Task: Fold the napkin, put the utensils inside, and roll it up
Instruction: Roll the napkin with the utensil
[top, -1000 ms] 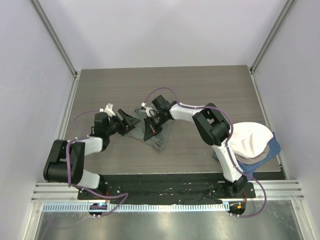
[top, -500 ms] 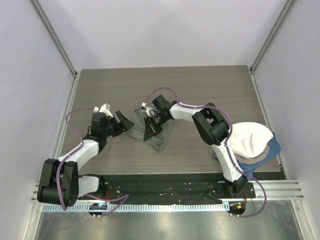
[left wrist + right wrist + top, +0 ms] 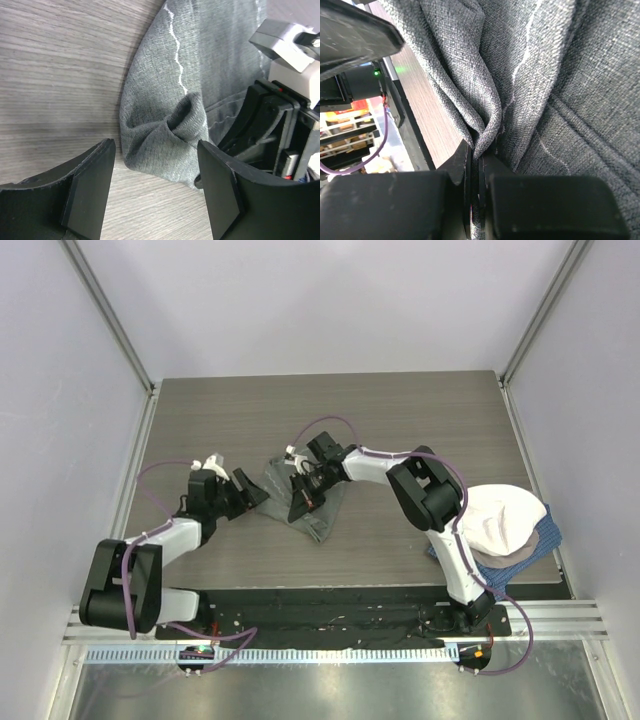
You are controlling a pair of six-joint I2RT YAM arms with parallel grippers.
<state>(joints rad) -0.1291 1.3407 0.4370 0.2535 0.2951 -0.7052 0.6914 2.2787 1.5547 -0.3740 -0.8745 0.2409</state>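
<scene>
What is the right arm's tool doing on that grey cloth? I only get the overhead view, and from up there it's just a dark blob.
Observer: Its wrist camera shows the right tool shut on a raised fold of the napkin, with the cloth pinched inside it.
Operator: And the left one, has it got hold too?
Observer: No. The left wrist view shows the left tool open. A bunched corner of the napkin lies ahead between its fingers, which are not closed on it.
</scene>
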